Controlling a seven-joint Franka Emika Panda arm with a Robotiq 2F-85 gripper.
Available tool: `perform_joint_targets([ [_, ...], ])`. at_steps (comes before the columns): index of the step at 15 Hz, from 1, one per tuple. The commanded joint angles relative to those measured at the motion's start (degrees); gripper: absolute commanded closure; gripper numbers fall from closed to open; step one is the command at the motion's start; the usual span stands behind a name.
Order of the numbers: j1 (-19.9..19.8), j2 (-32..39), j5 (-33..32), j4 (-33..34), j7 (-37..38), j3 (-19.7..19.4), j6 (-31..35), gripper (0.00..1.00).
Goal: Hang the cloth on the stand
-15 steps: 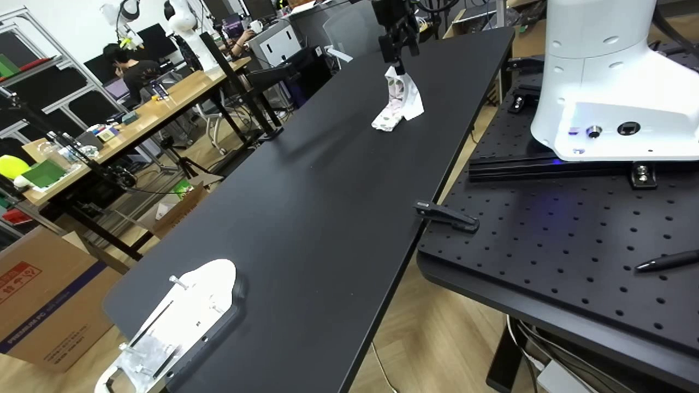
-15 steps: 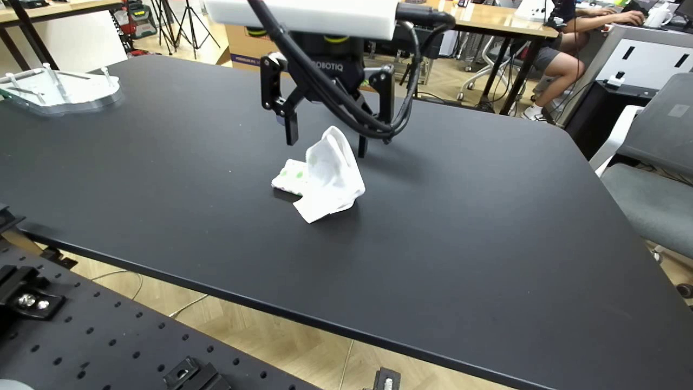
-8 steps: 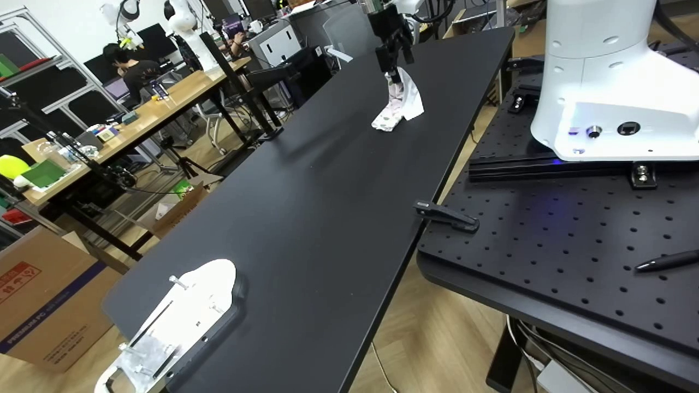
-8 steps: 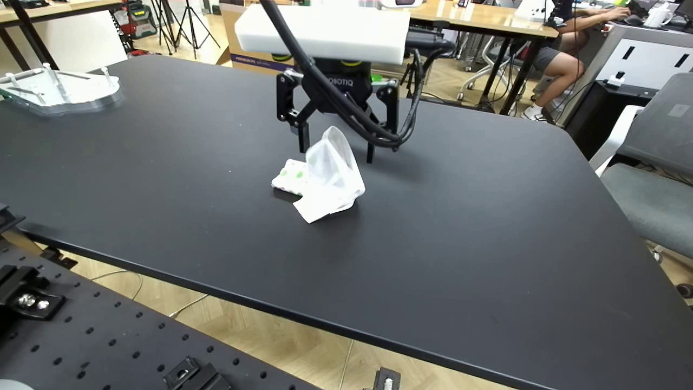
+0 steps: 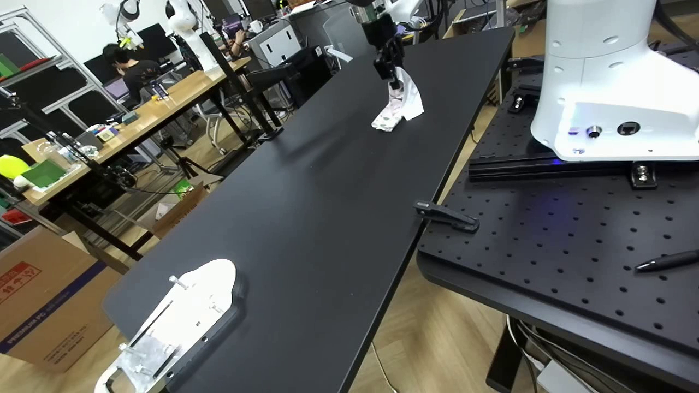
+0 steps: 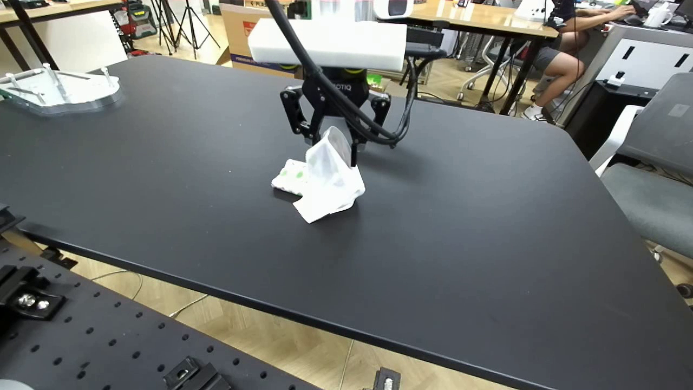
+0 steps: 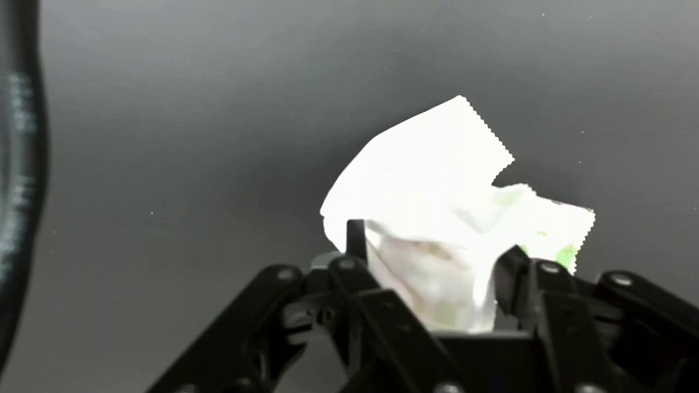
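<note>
Now | claw [image 7: 435,240] half open, narrower than before, gripping nothing | astride the cloth [image 7: 420,169] (itself unmoved)

In an exterior view a bright white wall [image 5: 71,27] fills 10 o'clock behind a rack [image 5: 63,52] and a wood-topped desk [image 5: 150,113], a brown box [image 5: 54,278] stands at 8 near the corner of the dark worktop [image 5: 306,218], and pale floor [image 5: 437,333] shows at 5 between worktop and a perforated bench [image 5: 573,273] at 4. In an exterior view a grey chair [image 6: 663,130] with a white armrest [image 6: 617,140] stands at 3 o'clock just beside the worktop's edge, a cabinet [image 6: 658,62] at 2 and a cream panel [image 6: 81,43] at 10. In the wrist view the worktop looks paler towards 10 o'clock.
</note>
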Motion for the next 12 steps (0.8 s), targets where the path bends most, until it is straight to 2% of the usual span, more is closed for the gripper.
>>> perform_joint_targets([
  [1,-1.10,0.95,1.49,1.33,-2.88,1.50,-1.35,0.75],
  [4,-1.40,0.31,2.73,1.07,-4.67,2.01,-2.36,0.96],
  [5,-1.47,-0.06,3.04,0.99,-5.12,2.09,-2.84,0.99],
  [8,-1.58,-2.30,2.66,0.60,-4.39,1.55,-5.08,1.00],
  [12,-1.27,-8.20,1.07,0.91,-1.37,0.70,-13.52,1.00],
])
